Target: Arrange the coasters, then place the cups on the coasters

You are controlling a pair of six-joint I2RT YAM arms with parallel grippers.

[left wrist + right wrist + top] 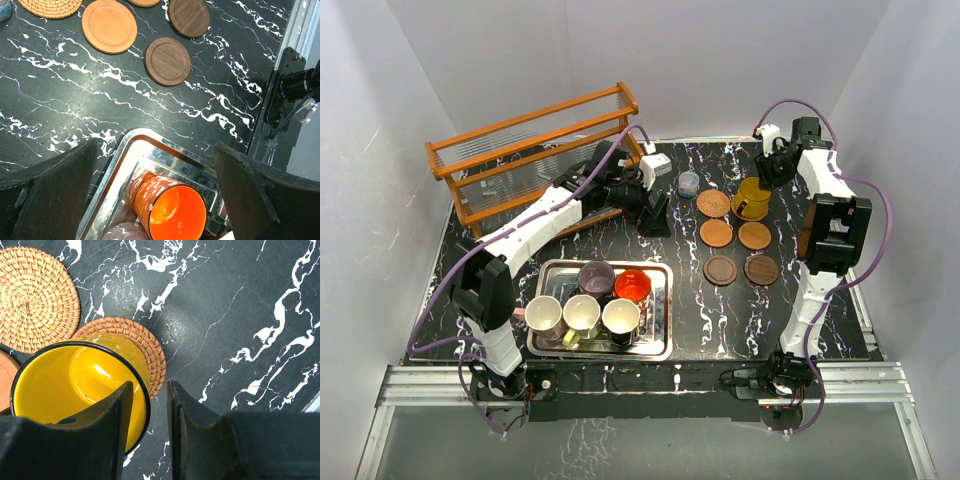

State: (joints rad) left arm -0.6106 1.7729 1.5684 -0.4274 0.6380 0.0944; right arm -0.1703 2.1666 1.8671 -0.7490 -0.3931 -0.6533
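Right gripper [150, 390] is at the yellow mug [75, 385] at the back right of the table [700, 320]. One finger is inside the mug and the other outside, so it straddles the rim. Jaws are only a bit apart, and there's a sliver of gap on both sides of the wall, so it looks loose, not pinching. The mug sits on a woven coaster [145, 345], whose edge pokes out on one side. A second woven coaster [35, 300] lies just beside it, bare.

The other coasters are laid out in pairs toward the near edge. First come the flat orange coasters [716, 233] [754, 236], then the dark brown coasters [720, 270] [761, 269]. None of these has anything on it.

Left gripper [155, 147] hangs over bare table beyond the far edge of the metal tray [669, 320]. Its fingers are spread wide w/ nothing between them.

The tray is at the front left and holds the rest of the mugs. The purple mug [596, 277] and red-orange mug [632, 285] are in the back row. The pink mug [544, 316], olive mug [581, 314] and cream mug [620, 318] are in front.

Other stuff: a small grey-blue pot [689, 183] sits near the woven coasters. A wooden rack [535, 150] stands along the back left.
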